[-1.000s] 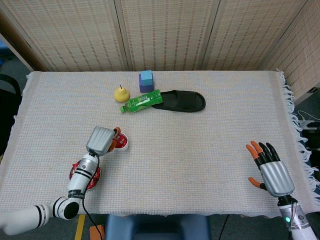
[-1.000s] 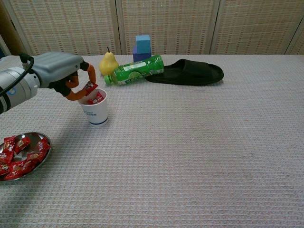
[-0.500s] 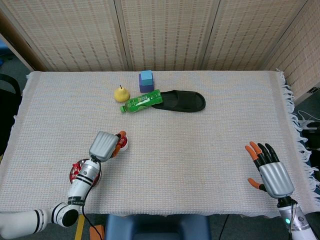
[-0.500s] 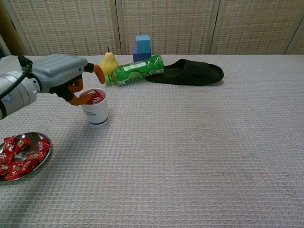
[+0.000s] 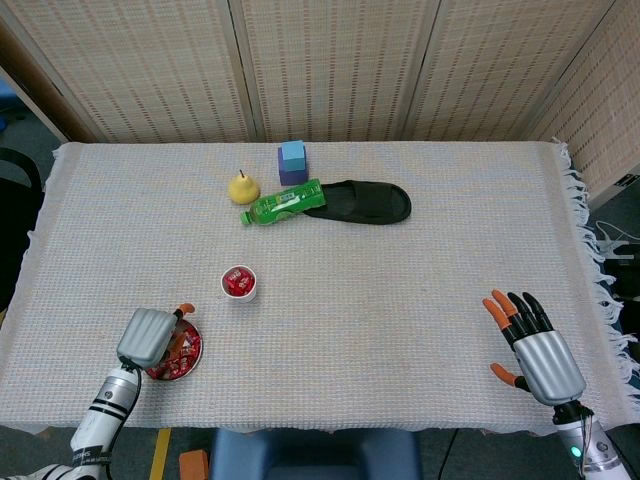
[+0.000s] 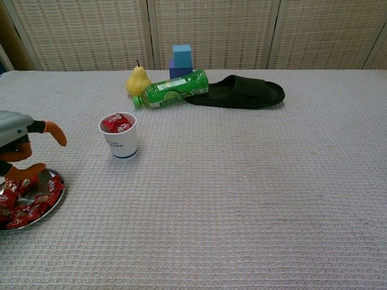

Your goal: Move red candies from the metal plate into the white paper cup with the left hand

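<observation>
**Left robot hand over the plate, next candy to be picked**

The left robot hand [image 5: 147,336] is poised above the plate [image 6: 55,201], fingers apart and nothing seen held; a fresh pick appears to be the step in hand. For the next move, the fingers would need to be lowered onto one red candy [image 6: 36,200] directly beneath, closed on it, then carried forward and to the right of the robot hand to the cup [image 6: 120,138]. One cup is counted, already holding several candies; one plate, with a heap too crowded to count. The right robot hand [image 5: 535,345] is held well apart at the right side of the desk [image 5: 420,290], open and empty. Beyond the cup lie one pear [image 6: 138,82], one bottle [image 6: 172,89], one slipper [image 6: 245,92].
</observation>
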Controlling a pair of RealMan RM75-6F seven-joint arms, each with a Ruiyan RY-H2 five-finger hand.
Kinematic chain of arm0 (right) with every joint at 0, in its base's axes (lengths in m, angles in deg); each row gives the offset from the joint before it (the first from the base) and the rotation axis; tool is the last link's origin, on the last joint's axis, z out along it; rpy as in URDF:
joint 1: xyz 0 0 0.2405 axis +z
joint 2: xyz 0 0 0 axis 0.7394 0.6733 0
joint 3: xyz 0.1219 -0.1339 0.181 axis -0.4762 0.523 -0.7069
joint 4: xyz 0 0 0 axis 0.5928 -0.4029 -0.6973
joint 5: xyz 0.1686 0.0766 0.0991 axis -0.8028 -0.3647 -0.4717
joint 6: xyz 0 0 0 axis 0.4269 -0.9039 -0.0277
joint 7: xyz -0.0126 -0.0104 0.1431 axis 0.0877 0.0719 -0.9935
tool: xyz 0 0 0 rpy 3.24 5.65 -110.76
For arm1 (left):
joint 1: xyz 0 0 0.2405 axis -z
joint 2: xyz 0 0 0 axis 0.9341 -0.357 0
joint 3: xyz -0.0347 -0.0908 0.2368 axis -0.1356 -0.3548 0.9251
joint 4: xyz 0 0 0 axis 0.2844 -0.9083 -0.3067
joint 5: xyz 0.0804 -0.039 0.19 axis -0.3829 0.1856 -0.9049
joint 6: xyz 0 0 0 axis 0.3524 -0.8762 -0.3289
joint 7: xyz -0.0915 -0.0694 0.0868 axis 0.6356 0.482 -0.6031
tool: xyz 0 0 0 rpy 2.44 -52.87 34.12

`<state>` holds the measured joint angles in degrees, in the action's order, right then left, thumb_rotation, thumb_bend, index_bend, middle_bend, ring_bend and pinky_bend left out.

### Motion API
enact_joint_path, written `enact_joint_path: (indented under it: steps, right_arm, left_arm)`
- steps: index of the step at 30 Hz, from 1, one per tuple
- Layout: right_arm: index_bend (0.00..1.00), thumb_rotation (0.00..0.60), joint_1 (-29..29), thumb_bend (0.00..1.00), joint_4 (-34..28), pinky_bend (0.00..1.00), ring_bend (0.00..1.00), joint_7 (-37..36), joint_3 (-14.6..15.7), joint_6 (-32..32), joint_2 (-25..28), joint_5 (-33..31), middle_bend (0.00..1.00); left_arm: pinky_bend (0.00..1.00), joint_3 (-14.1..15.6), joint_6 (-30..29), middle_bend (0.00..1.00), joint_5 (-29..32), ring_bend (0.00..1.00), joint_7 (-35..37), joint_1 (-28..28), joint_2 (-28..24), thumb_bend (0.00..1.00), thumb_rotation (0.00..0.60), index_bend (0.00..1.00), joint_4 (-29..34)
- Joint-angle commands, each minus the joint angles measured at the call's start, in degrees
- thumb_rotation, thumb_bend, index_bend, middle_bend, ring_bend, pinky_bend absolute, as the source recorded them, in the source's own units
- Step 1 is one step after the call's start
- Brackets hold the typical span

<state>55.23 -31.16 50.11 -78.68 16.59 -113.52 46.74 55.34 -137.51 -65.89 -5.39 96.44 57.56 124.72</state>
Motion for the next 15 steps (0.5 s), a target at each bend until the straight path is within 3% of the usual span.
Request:
enact_joint_path:
  steps: [1,15]
  right_arm:
    - [0.00,0.600,-0.04,0.06,-0.05,0.00,0.00,0.14,0.19,0.09,-0.03,0.34,0.00]
    - [0.00,0.600,-0.51,0.06,-0.15,0.00,0.00,0.15,0.52,1.06,0.10,1.35,0.00]
  left_arm:
    - [1.00,1.16,-0.41,1.00,-0.08,1.00,-0.83,-1.34,-0.39,0.42,0.600,0.26,-1.70]
    - [1.00,1.83,1.82,1.00,0.50,1.00,-2.91,-3.49,3.29,0.41,0.600,0.28,-9.19]
